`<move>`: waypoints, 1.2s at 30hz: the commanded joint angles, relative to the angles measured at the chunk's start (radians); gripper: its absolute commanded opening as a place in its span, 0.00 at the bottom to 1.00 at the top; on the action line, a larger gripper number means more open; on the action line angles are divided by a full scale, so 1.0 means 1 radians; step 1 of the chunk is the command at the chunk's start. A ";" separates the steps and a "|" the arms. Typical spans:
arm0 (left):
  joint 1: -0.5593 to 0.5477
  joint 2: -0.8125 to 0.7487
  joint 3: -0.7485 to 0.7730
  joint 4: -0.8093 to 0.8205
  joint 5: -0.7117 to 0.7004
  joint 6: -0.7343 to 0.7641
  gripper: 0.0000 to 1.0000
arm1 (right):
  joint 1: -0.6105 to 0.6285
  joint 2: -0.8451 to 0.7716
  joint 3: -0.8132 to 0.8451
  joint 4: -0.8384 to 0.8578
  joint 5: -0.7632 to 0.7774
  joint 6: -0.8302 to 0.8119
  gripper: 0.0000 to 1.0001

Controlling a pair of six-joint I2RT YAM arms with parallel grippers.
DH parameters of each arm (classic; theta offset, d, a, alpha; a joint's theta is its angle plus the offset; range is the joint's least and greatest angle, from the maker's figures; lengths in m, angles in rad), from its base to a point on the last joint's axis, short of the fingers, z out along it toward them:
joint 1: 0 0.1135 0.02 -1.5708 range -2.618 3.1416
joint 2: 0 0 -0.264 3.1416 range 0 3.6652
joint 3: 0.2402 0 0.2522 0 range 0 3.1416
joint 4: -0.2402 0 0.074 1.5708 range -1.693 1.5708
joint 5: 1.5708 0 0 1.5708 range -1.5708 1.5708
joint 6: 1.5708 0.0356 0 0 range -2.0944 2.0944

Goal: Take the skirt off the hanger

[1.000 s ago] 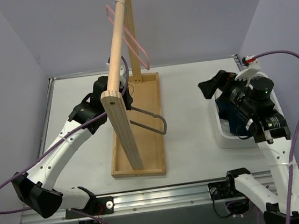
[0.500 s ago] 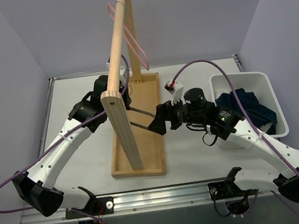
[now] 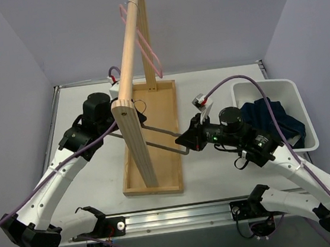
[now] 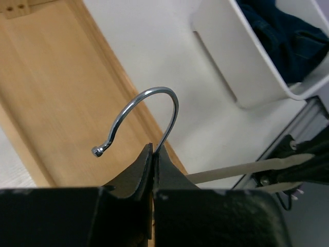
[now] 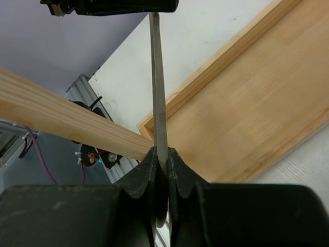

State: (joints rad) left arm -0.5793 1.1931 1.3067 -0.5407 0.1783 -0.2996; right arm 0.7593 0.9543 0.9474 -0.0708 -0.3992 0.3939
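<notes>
From above, we see the bare hanger point(image 3: 155, 138) at mid-frame, its long axis running left to slightly lower right past the wooden rack point(image 3: 127, 98). The right hand point(image 3: 186, 142) clamps its right end. The skirt point(image 3: 269, 120) lies in the bin point(image 3: 267, 82) at right, well apart from the hanger and nearer the right arm.

In the left wrist view, the left hand point(image 4: 153, 154) is closed on the stem of the hook point(image 4: 154, 98).

In the right wrist view, the right hand pinches the hanger's bar, which runs straight up the frame. We judge the skirt already removed.

The left end effector point(image 4: 153, 154) clamps the hanger point(image 4: 176, 110) under its hook.
</notes>
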 commanded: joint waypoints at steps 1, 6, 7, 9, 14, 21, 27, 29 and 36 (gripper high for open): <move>0.056 -0.049 -0.023 0.143 0.185 -0.033 0.02 | -0.032 -0.072 -0.007 0.014 -0.047 -0.023 0.00; 0.085 -0.066 -0.064 0.165 0.230 -0.096 0.70 | -0.040 -0.124 -0.002 -0.003 -0.040 -0.018 0.00; 0.087 -0.067 -0.064 0.156 0.215 -0.104 0.98 | -0.040 -0.130 0.002 -0.012 -0.032 -0.023 0.00; 0.087 -0.079 -0.063 0.134 0.176 -0.111 0.94 | -0.040 -0.147 0.020 -0.032 0.002 -0.026 0.00; 0.087 -0.150 -0.053 0.048 -0.052 -0.142 0.94 | -0.040 -0.158 0.092 -0.087 0.065 -0.073 0.00; 0.085 -0.260 -0.029 0.001 -0.227 -0.177 0.94 | -0.038 -0.094 0.244 -0.125 0.117 -0.161 0.00; 0.084 -0.271 -0.015 0.002 -0.211 -0.199 0.94 | -0.040 -0.019 0.363 -0.147 0.152 -0.217 0.00; 0.084 -0.267 -0.008 -0.019 -0.246 -0.196 0.94 | -0.040 -0.014 0.378 -0.133 0.170 -0.225 0.00; 0.084 -0.222 -0.007 -0.070 -0.353 -0.179 0.94 | -0.040 -0.014 0.491 -0.112 0.249 -0.262 0.00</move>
State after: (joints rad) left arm -0.4965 0.9600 1.2640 -0.5926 -0.1162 -0.4866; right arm 0.7242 0.9520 1.3491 -0.2604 -0.2070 0.1684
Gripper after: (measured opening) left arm 0.941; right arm 0.039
